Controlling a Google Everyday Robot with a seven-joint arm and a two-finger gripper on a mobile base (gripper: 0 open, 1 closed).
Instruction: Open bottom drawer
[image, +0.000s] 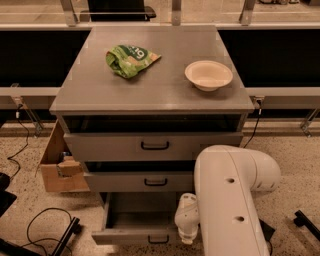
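At the open bottom drawer's (132, 235) right end, the gripper (186, 236) points down.

Warm, dim indoor light falling from above the cabinet (150, 95), soft sheen on its grey top, deep shadow above each drawer front, bottom drawer (125, 236) interior dusky, gripper (186, 232) pale and well lit at the cabinet's lower right front, black recesses behind the cabinet

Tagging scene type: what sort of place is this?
Likely a lab or workshop: grey metal drawer cabinet, loose cables on speckled floor, cardboard box beside it. Gripper sits at the open bottom drawer.
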